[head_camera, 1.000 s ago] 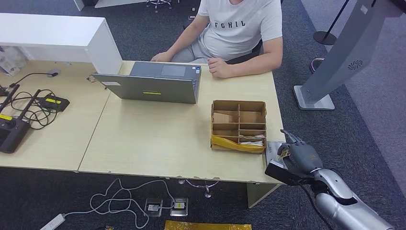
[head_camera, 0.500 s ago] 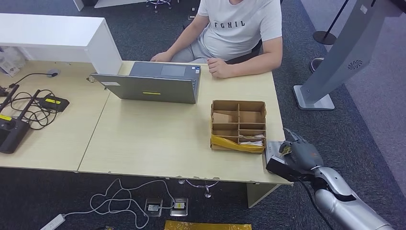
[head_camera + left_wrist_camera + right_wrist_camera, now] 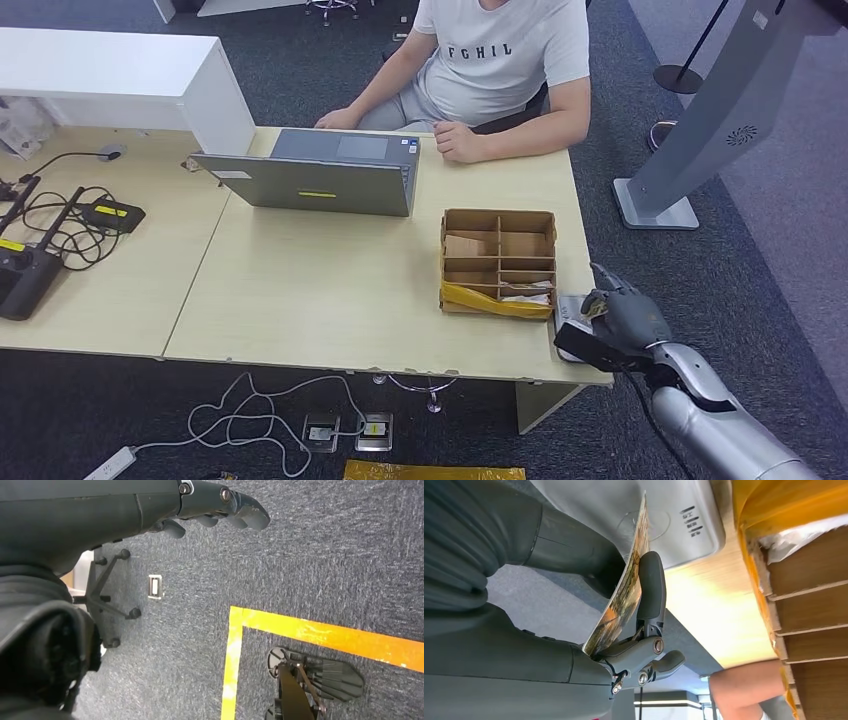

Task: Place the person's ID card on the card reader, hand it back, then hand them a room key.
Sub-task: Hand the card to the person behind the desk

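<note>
My right hand [image 3: 622,318] holds the ID card [image 3: 624,587] on edge, pinched between my thumb [image 3: 569,550] and a finger [image 3: 651,592]. The card reader [image 3: 644,515], a flat grey pad at the near right corner of the tabletop [image 3: 330,290], lies just beyond my fingertips, and the card's far edge hangs over it; I cannot tell whether they touch. The cardboard organizer [image 3: 498,262] stands just past the reader. My left hand [image 3: 220,510] hangs over the carpet, fingers loosely apart, holding nothing.
</note>
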Robot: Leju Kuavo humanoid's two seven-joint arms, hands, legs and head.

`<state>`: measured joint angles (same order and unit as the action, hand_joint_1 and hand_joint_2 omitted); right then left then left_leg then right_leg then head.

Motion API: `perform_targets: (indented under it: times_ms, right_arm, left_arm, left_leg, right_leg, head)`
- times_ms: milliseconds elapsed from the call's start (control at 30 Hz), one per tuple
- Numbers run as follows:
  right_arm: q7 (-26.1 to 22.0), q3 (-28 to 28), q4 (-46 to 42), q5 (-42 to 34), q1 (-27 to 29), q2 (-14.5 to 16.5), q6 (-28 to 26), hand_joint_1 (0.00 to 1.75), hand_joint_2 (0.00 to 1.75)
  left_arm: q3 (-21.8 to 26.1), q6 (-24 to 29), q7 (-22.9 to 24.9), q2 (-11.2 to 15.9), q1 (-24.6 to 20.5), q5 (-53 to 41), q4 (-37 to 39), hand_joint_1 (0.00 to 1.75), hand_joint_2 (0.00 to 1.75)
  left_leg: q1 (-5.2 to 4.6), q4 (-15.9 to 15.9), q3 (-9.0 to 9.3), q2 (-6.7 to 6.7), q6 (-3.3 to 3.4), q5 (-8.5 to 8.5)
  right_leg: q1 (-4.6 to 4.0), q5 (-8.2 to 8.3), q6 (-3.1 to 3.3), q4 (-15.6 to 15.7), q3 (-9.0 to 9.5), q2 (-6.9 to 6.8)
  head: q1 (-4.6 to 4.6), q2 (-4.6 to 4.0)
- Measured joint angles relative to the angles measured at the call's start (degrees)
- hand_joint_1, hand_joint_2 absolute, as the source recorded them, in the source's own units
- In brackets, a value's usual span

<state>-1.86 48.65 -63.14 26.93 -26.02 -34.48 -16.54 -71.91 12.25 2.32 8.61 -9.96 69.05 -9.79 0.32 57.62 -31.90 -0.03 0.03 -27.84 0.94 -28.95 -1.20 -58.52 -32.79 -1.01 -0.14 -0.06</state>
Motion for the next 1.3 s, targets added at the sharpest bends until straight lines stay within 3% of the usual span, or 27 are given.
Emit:
perform_targets:
  times_ms: [400,967,1300]
  right_arm:
    - [-1.5,-1.1,3.8,-0.7,-2.1,0.6,0.1,1.75,1.75]
    - [-3.6,-0.7,8.8,-0.7,-3.1,4.6,-0.2,1.75,1.75]
    - [-3.1,-3.1,8.7,-0.7,-9.0,2.7,0.0,1.75,1.75]
  left_arm:
    - [0.0,-0.2,0.1,0.1,0.0,0.3,0.0,0.0,0.0]
    - [0.0,0.7,0.5,0.1,0.0,0.8,0.0,0.0,0.0]
    - [0.0,0.0,0.5,0.3,0.0,0.7,0.0,0.0,0.0]
  left_leg:
    - [0.0,0.0,0.0,0.0,0.0,0.0]
    - [0.02,0.0,0.12,0.01,0.0,0.0]
    - [-0.02,0.0,0.07,0.01,0.01,0.02]
  right_leg:
    - [-0.01,0.0,0.0,0.0,0.0,0.0]
    - [-0.02,0.01,0.0,0.0,0.09,0.03]
    - [0.02,0.06,-0.02,0.0,0.04,0.03]
  head:
    - [-0.01,0.0]
    - [0.01,0.0]
    - [0.0,0.0]
